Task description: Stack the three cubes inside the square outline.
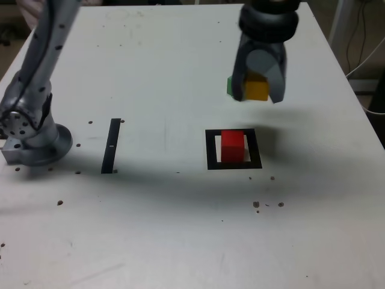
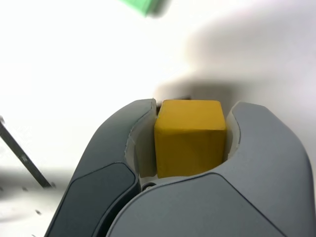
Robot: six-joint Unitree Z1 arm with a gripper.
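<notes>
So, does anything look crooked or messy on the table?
Nothing stands out. The red cube sits inside the square outline, the tool holds the yellow cube, and the green cube waits behind it.

Green cube (image 1: pixel 230 85) mostly behind gripper (image 1: pixel 260 90)

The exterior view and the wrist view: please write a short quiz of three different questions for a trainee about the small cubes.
1. True or false: the small matte red cube sits inside the thick black square outline.
2. Which cube does the grey pincer hold? A. green B. yellow C. red
3. Fill in: the small matte green cube lies on the white ____.

Key: 1 true. 2 B, the small matte yellow cube. 3 table.
</notes>
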